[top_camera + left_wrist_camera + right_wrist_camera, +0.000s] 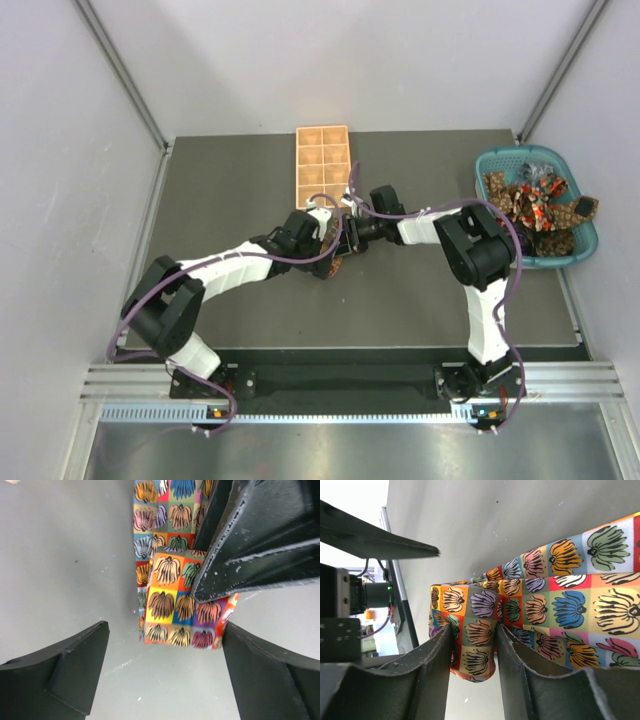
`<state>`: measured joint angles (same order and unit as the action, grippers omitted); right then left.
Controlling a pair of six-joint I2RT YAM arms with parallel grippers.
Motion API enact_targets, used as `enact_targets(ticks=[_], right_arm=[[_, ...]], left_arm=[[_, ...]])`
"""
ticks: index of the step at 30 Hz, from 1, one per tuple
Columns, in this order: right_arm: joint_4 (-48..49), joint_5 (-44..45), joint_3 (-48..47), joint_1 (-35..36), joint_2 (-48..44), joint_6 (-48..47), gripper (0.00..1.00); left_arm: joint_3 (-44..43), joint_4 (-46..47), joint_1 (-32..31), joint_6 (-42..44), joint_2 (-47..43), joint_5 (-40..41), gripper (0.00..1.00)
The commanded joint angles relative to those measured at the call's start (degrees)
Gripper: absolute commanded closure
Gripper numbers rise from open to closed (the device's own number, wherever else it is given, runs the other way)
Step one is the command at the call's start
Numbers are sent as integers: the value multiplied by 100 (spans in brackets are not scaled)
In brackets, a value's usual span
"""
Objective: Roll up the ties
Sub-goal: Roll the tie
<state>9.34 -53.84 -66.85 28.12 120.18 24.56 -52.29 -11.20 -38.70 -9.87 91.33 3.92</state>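
Both arms were bolted at the near edge of the table (420,290). Each reached fwd and inward, so the wrists met at mid-table.

L arm: elbow low on the left side, forearm slanting up and right toward centre. Left gripper (165,630) pointed down at the table, jaws wide apart and holding nothing. Tie (167,605) lay flat on the table between the two fingers. Its folded, squared-off end sat in the gap, closer to the R-hand finger. Could not tell whether it touched that finger. Bare table showed betw. the cloth and the other finger.

R arm: upper link upright on the right side, forearm running left toward centre. Right gripper (475,647) was clamped on a doubled-over fold of the tie, one finger on each side, fabric bulging out betw. them. In the left wrist view one of its fingers (250,540) lay over the tie's right edge. Rest of the tie ran on flat past the fold. Print: colored squares w/ dark flower motifs.

Just beyond the grippers stood the wooden tray (322,160), long axis running away from the arms. Far right: teal basket (590,240) at the table edge, other ties (530,205) heaped inside, well apart from both grippers.
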Motion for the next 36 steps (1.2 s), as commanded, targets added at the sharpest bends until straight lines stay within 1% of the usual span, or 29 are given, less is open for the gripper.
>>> enact_targets(ticks=[1,2,5,8,9,10,19,22,23,26,27,30,32,33,35,36], right_arm=[[94,155,-47,123,164,-118,61],[103,146,-56,132,181,-118,62],[85,155,-83,176,207,-118,63],[94,137,-91,168,225,-100,64],[85,137,-100,194,234,-100,65],[76,129,-109,194,251,-109,65],[50,225,-4,194,251,-135,69],[32,287,40,194,251,-144,70],[32,287,49,203,225,-135,71],[-28,374,67,211,208,-188,71],[-47,383,67,203,199,-197,71],[-91,489,93,194,137,-258,71],[-91,542,111,194,102,-267,68],[-91,576,119,194,85,-267,63],[-82,647,146,150,-21,-267,61],[-64,734,181,133,-56,-267,57]], left_arm=[[272,689,55,116,-545,-14,1],[307,777,47,152,-555,-67,1],[202,603,47,275,-388,-128,1],[70,540,55,363,-160,-392,1],[53,584,55,380,-133,-714,1],[61,610,47,433,-72,-770,1],[-79,654,47,644,280,-770,5],[-149,681,47,784,403,-867,14],[-184,629,47,811,438,-902,19],[-308,497,38,829,640,-841,26],[-325,461,38,820,693,-771,32],[-325,330,38,776,702,-622,38],[-456,163,38,750,746,-525,41],[-518,-108,38,689,824,-463,45],[-667,-338,20,636,904,-445,49],[-694,-469,29,566,939,-445,50]])
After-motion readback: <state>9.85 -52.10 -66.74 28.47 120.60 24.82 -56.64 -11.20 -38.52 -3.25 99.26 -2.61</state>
